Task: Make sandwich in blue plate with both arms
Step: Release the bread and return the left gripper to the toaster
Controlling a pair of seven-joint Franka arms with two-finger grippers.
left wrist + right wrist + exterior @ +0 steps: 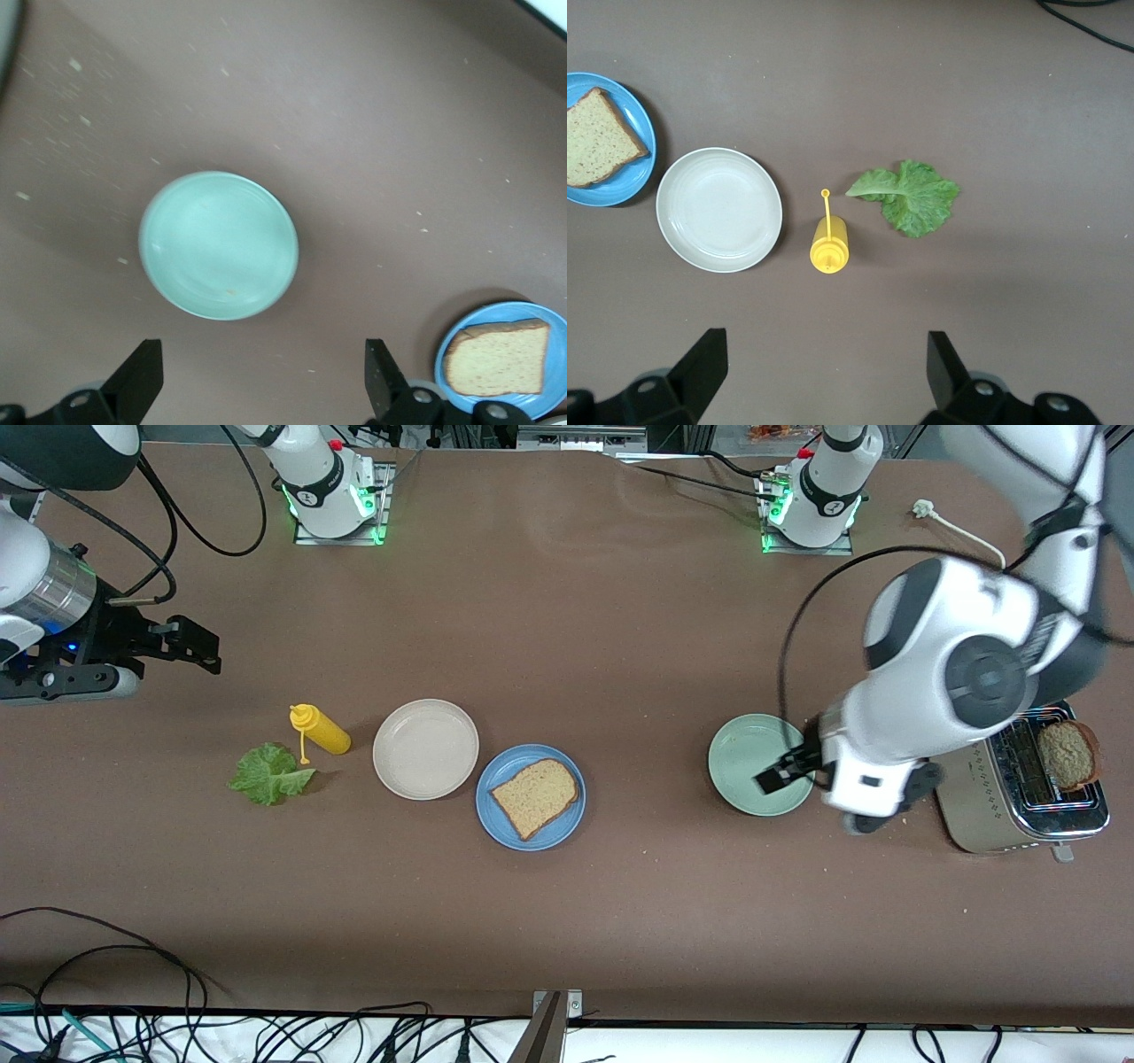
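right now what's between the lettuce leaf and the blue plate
In the front view: the yellow squeeze bottle and the cream plate, between lettuce leaf and blue plate.

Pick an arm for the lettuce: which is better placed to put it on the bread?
Right, probably. The right gripper hangs open at the lettuce leaf's end of the table; the left gripper is open over the mint-green plate, with the blue plate between.
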